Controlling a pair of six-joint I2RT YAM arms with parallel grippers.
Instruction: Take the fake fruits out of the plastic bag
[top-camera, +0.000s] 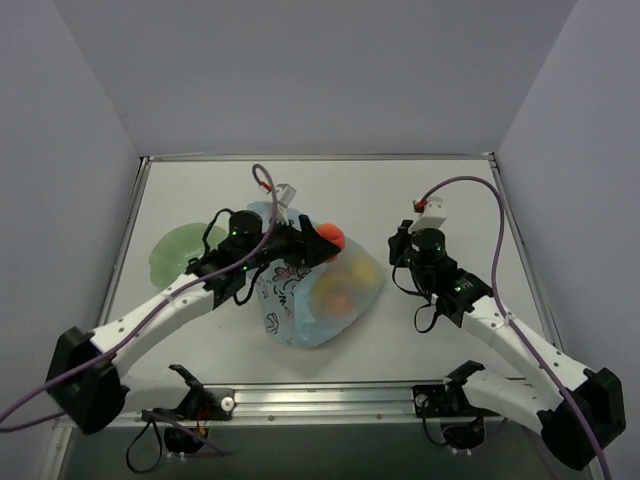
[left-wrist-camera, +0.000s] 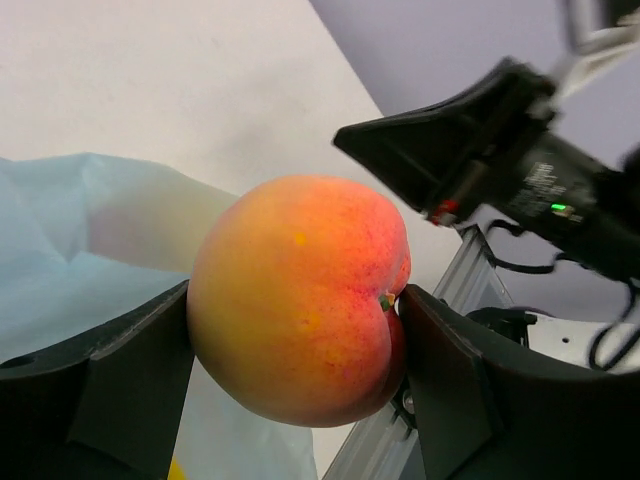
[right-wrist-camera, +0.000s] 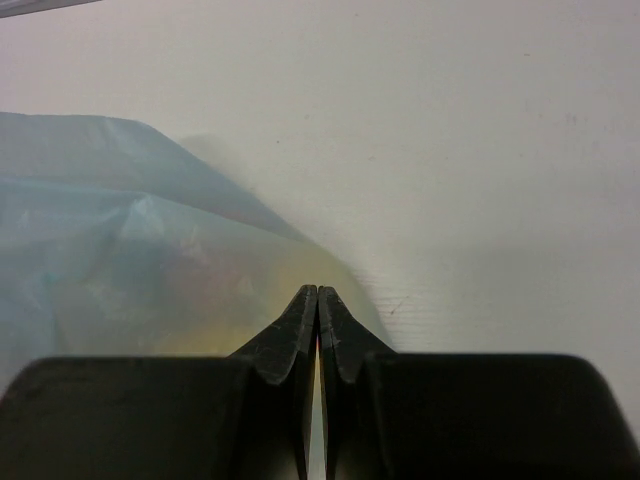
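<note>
**Peach in the left claw's grip, with a slip or a bump between arms as the main risks**

The left claw (left-wrist-camera: 295, 335) is closed on a peach-coloured fruit (left-wrist-camera: 300, 300), one dark finger (left-wrist-camera: 130, 370) pressing each flank. The fruit sits between the fingertips, lifted above the plastic bag (top-camera: 315, 300), whose pale blue film lies below and behind the claw. The right claw (right-wrist-camera: 317, 300) is pressed fully closed with nothing visible between its tips. The bag's edge lies just under and to the left of them, and I cannot tell whether any film is caught.

The fruit is round and glossy, and the flat fingers probably grip it only along narrow patches. A quick swing or a slight loosening could let it squirt out, and it would likely roll across the table (top-camera: 440, 200).

The right arm hangs just beyond the fruit in the left wrist view, so carrying the fruit further that way risks a knock.

Nothing appears to pin the bag down. The remaining fruits (top-camera: 345, 290) show as yellow and orange shapes inside it, below the left claw. Reaching for them could drag the light bag along instead of opening it.
</note>
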